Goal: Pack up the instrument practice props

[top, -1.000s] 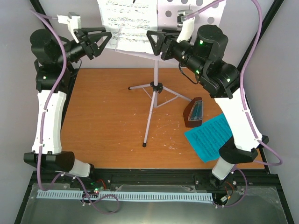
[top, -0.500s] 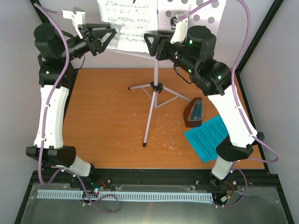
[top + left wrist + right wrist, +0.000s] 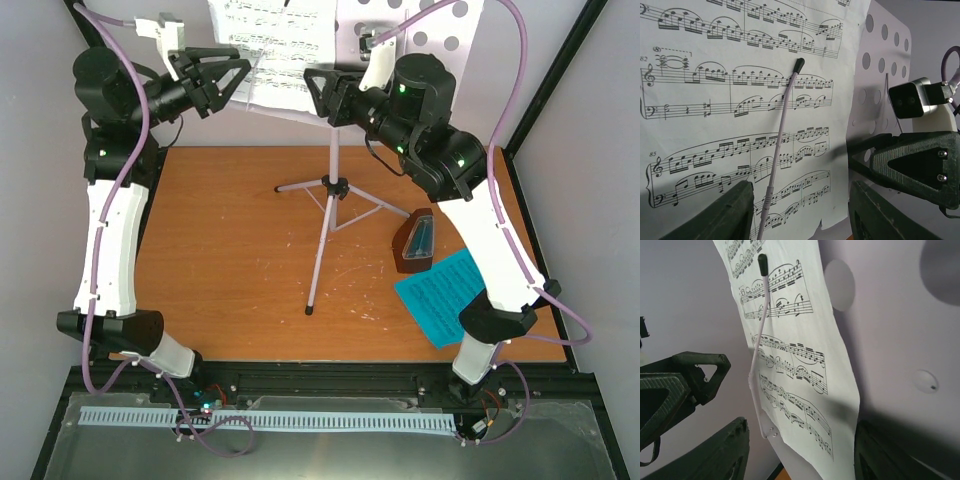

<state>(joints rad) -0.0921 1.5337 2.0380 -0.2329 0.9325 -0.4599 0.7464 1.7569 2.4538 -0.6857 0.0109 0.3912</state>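
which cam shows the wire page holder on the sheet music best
Left wrist: the wire page holder lies nearly face-on across the sheet music, visible from its dark tip almost to its base. Right wrist shows it from the side, bent, over the page. Top external hardly shows it at all.

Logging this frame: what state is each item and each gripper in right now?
Silver-white tripod music stand: upright, legs spread, perforated grey desk raised.
White sheet music: on the desk, thin wire arm across it.
Small brown pyramid metronome: upright on the orange wooden table, clear cover on.
Teal booklet: lying flat on the table.
Left gripper: open, empty.
Right gripper: open, empty.
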